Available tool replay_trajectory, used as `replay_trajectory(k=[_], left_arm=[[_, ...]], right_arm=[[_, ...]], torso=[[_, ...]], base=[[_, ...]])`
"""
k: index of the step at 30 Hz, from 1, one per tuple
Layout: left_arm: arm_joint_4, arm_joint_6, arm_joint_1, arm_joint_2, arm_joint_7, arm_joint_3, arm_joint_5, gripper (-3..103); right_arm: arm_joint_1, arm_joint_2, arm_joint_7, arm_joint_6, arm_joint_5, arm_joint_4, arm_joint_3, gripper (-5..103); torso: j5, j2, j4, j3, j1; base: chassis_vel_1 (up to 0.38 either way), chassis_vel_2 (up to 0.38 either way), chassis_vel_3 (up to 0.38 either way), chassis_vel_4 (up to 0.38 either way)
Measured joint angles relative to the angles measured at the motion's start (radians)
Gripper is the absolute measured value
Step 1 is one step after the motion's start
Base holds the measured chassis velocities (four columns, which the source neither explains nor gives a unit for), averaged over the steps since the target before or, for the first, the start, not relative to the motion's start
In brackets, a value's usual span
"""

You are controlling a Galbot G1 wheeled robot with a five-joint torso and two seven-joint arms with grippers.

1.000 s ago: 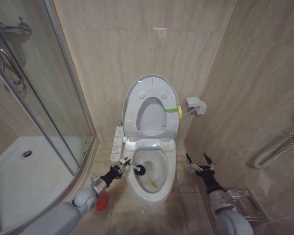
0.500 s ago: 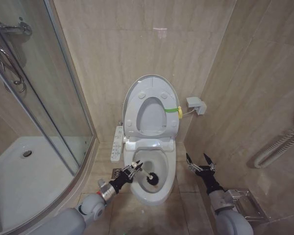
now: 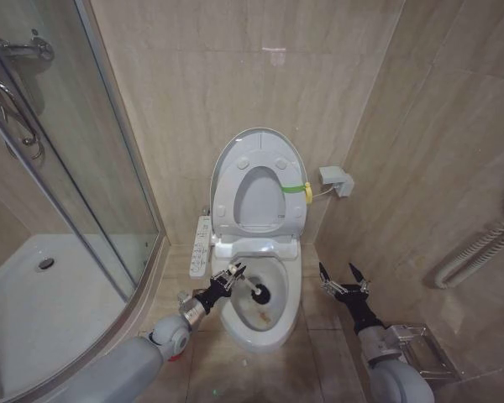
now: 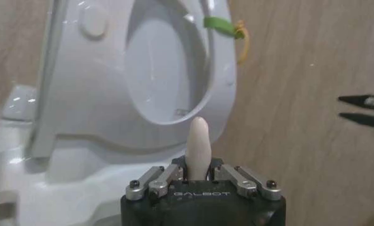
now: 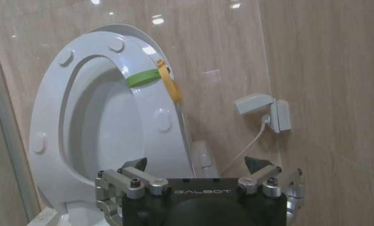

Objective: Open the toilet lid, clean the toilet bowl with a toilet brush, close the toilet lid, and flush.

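The toilet lid (image 3: 259,201) stands upright against the back wall, with the ring seat (image 3: 233,180) and its yellow-green band (image 3: 296,188) raised in front of it. Below lies the open toilet bowl (image 3: 273,332), brownish stain inside. My left gripper (image 3: 229,275) is shut on the toilet brush handle (image 4: 198,139) over the bowl's left rim. The dark brush head (image 3: 259,291) sits inside the bowl. My right gripper (image 3: 343,277) hangs open and idle to the right of the bowl. In the right wrist view the lid (image 5: 99,122) is upright beyond that gripper (image 5: 196,165).
A white bidet control strip (image 3: 201,245) runs along the bowl's left side. A glass shower enclosure (image 3: 84,168) and its tray (image 3: 34,311) take up the left. A wall socket (image 3: 336,180) sits right of the seat. A metal rack (image 3: 428,353) stands at lower right.
My left gripper carried the brush rightward from the bowl's left rim into the bowl, then drew it slightly back toward the rear. The right arm has stayed still.
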State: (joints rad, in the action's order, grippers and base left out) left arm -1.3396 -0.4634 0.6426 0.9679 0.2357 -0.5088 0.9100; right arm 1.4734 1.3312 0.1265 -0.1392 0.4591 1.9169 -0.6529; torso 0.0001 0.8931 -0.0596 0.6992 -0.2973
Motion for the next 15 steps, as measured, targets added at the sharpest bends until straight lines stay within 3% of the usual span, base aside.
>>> replay_trajectory(k=[4,7,15], left_arm=[[-0.125,0.017,0.060,-0.055,-0.049,-0.021,-0.009,22],[-0.153,0.020,0.103,-0.077,-0.055,-0.017,-0.038,22],[-0.105,0.012,0.159,-0.098,-0.035,0.027,-0.080,22]], right_arm=[[0.000,0.000,0.000,0.000,0.000,0.000,0.000,100],[0.000,0.000,0.000,0.000,0.000,0.000,0.000,100],[0.000,0.000,0.000,0.000,0.000,0.000,0.000,100]], torso=[[-0.0001,0.000,0.0002,0.000,0.000],[0.0000,0.000,0.0003,0.000,0.000],[-0.0001,0.000,0.0003,0.000,0.000]], base=[[0.000,0.000,0.000,0.000],[0.000,0.000,0.000,0.000],[0.000,0.000,0.000,0.000]])
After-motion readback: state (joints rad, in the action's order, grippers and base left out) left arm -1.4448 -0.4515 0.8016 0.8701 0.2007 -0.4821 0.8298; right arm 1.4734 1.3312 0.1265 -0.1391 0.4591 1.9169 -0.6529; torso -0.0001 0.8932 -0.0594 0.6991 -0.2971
